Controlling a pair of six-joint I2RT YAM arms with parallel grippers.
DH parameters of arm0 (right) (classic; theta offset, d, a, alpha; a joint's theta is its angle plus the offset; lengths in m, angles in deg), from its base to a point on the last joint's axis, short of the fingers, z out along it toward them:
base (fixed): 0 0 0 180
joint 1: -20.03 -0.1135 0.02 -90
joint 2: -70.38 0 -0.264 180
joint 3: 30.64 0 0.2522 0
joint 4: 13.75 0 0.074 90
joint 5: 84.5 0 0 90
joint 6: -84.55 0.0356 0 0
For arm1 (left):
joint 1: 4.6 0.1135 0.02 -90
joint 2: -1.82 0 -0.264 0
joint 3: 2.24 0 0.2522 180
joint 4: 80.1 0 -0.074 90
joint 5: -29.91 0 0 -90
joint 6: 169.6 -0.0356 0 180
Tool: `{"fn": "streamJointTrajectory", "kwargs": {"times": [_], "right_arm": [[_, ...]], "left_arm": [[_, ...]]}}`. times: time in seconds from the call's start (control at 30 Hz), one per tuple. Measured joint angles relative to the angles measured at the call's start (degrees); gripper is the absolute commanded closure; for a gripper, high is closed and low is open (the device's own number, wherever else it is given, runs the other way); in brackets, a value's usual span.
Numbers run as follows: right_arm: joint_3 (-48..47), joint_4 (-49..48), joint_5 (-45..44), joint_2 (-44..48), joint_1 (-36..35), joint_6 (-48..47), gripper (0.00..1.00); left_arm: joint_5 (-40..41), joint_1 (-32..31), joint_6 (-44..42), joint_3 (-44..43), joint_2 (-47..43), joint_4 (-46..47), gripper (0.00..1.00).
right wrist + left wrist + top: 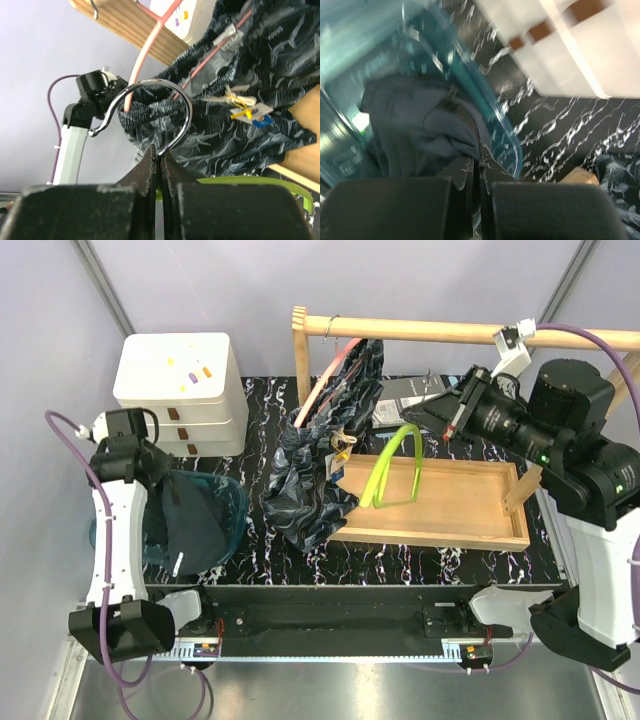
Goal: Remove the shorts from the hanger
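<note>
The plain navy shorts (pixel 192 528) droop from my left gripper (pixel 166 480) over a teal bin (pixel 232 502). In the left wrist view the navy shorts (pixel 420 125) bunch at the shut left gripper (pixel 481 150). The marbled shorts (pixel 320 465) hang on a pink hanger (pixel 326 373) from the wooden rail (pixel 420 330), their lower end on the table. My right gripper (pixel 452 428) is shut on the metal hook (pixel 172 90) of an empty green hanger (pixel 395 468) above the wooden tray (pixel 460 500). Beyond the right gripper (pixel 160 152) the marbled shorts (pixel 260 55) fill part of the view.
White stacked drawers (pixel 180 380) stand at the back left, behind the bin. The wooden rail's left post (pixel 298 350) rises beside the marbled shorts. A flat dark packet (pixel 400 400) lies behind the tray. The tabletop is black marbled.
</note>
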State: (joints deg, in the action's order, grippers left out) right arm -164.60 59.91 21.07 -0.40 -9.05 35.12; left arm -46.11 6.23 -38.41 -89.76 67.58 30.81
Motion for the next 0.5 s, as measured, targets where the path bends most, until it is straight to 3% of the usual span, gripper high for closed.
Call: {"fn": "streamJointTrajectory", "kwargs": {"times": [0.23,0.3,0.33,0.43,0.5], "right_arm": [[6.6,0.0,0.1,5.5,0.0,1.3,1.0],[7.5,0.0,0.2,5.8,0.0,1.6,1.0],[7.6,0.0,0.2,5.8,0.0,1.8,1.0],[9.0,0.0,1.1,5.9,0.0,2.6,1.0],[10.5,0.0,1.7,5.9,0.0,2.8,1.0]], "left_arm": [[-4.0,1.4,13.2,16.0,-2.6,1.3,0.97],[-5.3,2.6,16.0,20.0,-2.1,0.6,0.81],[-5.7,3.3,16.8,21.0,-1.4,-0.2,0.5],[-5.9,4.3,17.9,20.9,0.1,-2.3,0.17],[-5.3,4.3,18.5,20.1,-0.6,-4.1,0.15]]}}
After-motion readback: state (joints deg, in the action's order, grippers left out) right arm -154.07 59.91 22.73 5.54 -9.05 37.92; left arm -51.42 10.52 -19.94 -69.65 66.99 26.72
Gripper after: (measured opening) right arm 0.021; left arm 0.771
